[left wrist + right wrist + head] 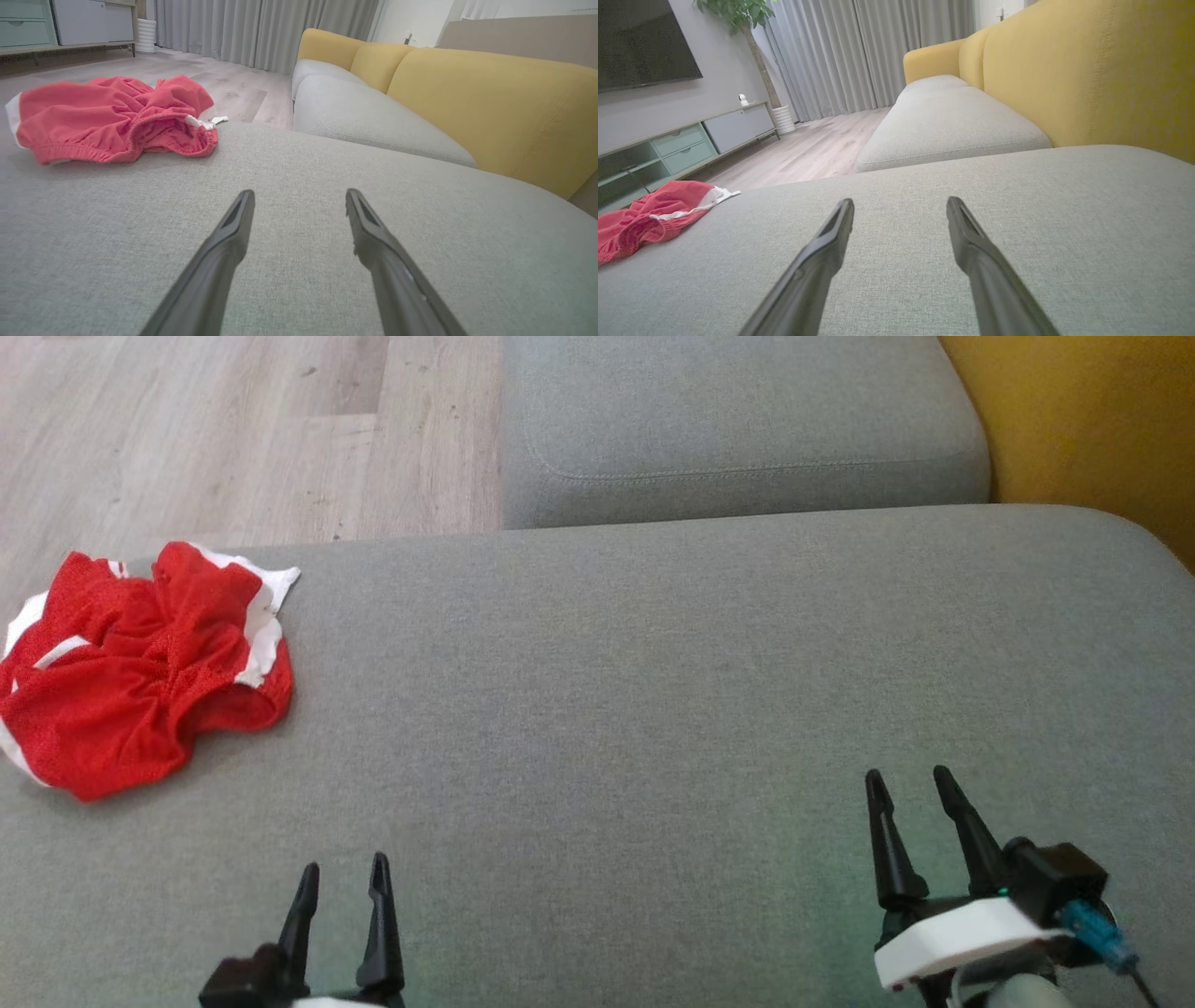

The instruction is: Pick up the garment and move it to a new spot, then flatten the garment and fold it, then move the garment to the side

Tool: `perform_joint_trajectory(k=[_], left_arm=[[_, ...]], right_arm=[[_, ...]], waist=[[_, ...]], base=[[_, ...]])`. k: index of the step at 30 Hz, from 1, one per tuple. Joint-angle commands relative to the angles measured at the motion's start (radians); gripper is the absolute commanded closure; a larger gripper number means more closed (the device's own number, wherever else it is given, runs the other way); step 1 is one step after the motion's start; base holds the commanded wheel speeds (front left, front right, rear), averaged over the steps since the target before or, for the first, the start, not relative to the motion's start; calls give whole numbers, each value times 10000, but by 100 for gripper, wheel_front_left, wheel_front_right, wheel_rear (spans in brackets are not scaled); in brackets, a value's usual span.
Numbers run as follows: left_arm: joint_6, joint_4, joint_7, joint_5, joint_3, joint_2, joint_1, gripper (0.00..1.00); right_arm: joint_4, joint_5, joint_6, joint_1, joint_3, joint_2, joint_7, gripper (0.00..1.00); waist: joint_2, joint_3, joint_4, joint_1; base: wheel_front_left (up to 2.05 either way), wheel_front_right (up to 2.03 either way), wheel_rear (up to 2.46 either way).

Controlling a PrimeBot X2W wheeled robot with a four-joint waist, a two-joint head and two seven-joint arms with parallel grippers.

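A crumpled red mesh garment (140,672) with white trim lies bunched at the far left of the grey sofa cushion (653,691). In the left wrist view the garment (112,119) sits ahead and to the left, and the right wrist view catches the garment (649,217) at its left edge. My left gripper (344,875) hovers open near the cushion's front edge, well short of the garment and to its right. My right gripper (910,782) is open too, far off at the lower right. Both hold nothing.
A second grey seat cushion (738,420) adjoins at the back, with the yellow sofa back (1092,420) on the right. Wooden floor (233,429) lies beyond the cushion's far left edge, close to the garment. A TV cabinet (682,140) stands across the room.
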Motion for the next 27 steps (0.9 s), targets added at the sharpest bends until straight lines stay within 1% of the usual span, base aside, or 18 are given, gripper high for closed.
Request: perform_joint_trajectory(k=[1,13,27], left_arm=[[108,-246,-189,325,193,65,-180,0],[273,-64,-545,1521,80,68,-68,0],[338,324,-561,1133,161,65,-101,0]], right_arm=[[-269,-376,71,-141,315,-85,-203,0],[52,-1770,78,-140,605,-94,-557,0],[257,-1696,79,-181,610,-95,-573,0]], waist=[[0,-9,-3,1],[0,-68,4,1],[0,-102,-3,1]], base=[[0,0,0],[0,0,0],[0,0,0]])
